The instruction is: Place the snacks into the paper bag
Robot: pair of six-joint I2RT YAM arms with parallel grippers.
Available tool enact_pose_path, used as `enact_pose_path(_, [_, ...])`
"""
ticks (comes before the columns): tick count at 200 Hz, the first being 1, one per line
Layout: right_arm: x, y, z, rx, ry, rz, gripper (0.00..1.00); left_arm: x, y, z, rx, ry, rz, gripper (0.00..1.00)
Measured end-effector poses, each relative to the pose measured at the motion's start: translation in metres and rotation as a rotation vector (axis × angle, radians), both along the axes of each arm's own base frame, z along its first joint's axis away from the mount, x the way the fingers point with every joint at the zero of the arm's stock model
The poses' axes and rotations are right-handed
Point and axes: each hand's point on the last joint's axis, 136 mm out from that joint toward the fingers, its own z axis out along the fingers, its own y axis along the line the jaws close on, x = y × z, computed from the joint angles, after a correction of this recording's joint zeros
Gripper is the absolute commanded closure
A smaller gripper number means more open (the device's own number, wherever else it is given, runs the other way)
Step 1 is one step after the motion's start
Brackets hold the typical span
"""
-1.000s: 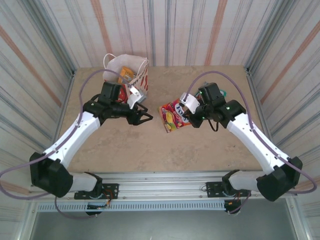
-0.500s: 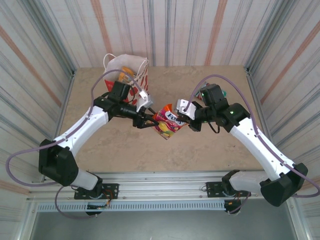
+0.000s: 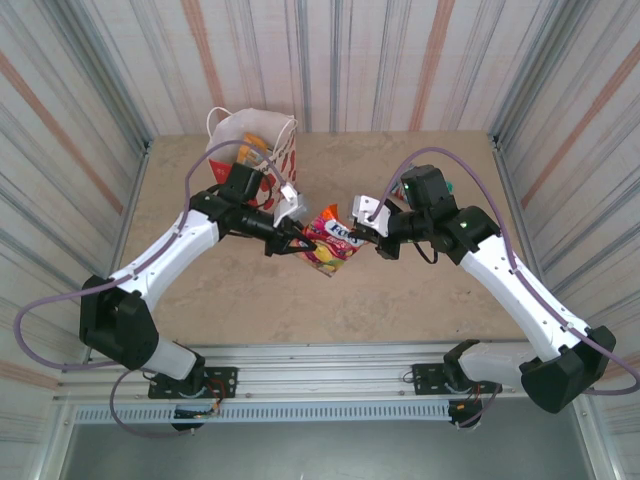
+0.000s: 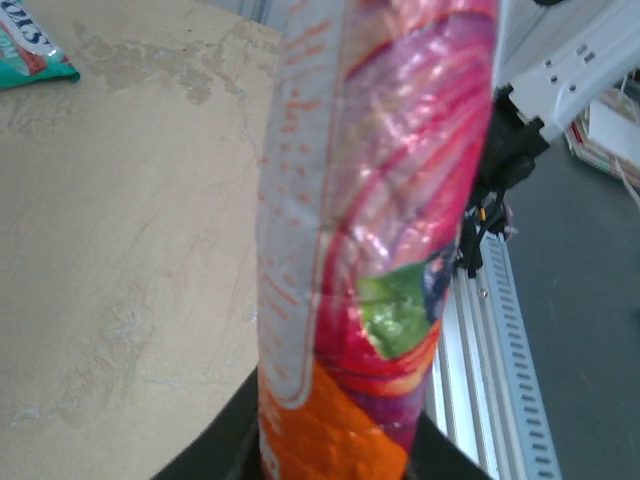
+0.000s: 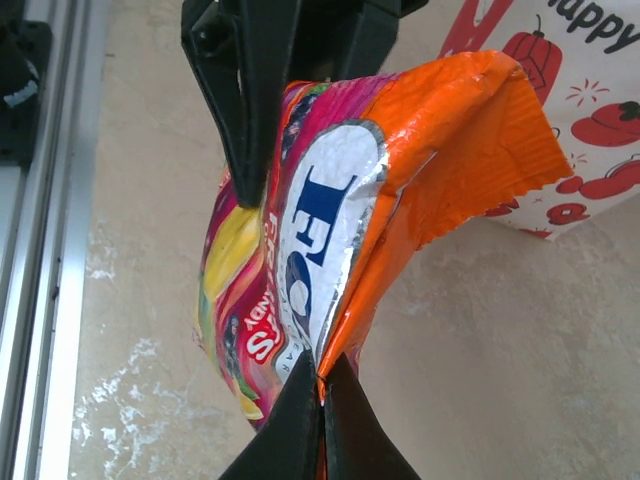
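Observation:
A red-yellow snack packet (image 3: pixel 330 240) hangs above the table's middle, held from both sides. My left gripper (image 3: pixel 298 240) is shut on its left end; in the left wrist view the packet (image 4: pixel 370 250) rises out of the jaws (image 4: pixel 335 445). My right gripper (image 3: pixel 366 232) is shut on its crimped edge, where the fingers (image 5: pixel 322 410) pinch the packet (image 5: pixel 330 250). The left gripper's fingers (image 5: pixel 245 110) clamp the left end. The white and red paper bag (image 3: pixel 250 132) stands at the back left behind my left arm, with an orange packet (image 3: pixel 253 150) inside. A teal packet (image 4: pixel 28 45) lies on the table.
Corrugated walls (image 3: pixel 330 60) close in the beige table (image 3: pixel 400 300) on three sides. A metal rail (image 3: pixel 320 360) runs along the near edge. In the right wrist view the bag's printed side (image 5: pixel 570 120) stands just beyond the packet.
The right gripper lifted the red-yellow packet off the table and carried it left. The left gripper swung over from beside the bag and closed on the packet's other end.

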Motion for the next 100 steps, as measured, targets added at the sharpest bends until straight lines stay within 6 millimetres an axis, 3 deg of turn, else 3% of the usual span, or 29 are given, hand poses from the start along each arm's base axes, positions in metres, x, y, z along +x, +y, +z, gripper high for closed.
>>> enact_pose_path(14, [0.005,0.0,0.003,0.027,-0.001,-0.032,0.57,0.003,0.002,0.005,0.01,0.006,0.02,0.89])
enact_pose_path(42, [0.013,-0.014,0.011,0.119,0.009,-0.15,0.38,0.018,0.01,0.024,0.03,0.013,0.105,0.93])
enact_pose_path(70, [0.021,-0.034,0.02,0.216,-0.007,-0.273,0.31,0.04,0.03,0.06,0.038,-0.017,0.249,0.94])
enact_pose_path(100, [0.026,-0.038,0.019,0.268,0.034,-0.336,0.31,0.066,0.055,0.129,-0.005,-0.131,0.411,0.95])
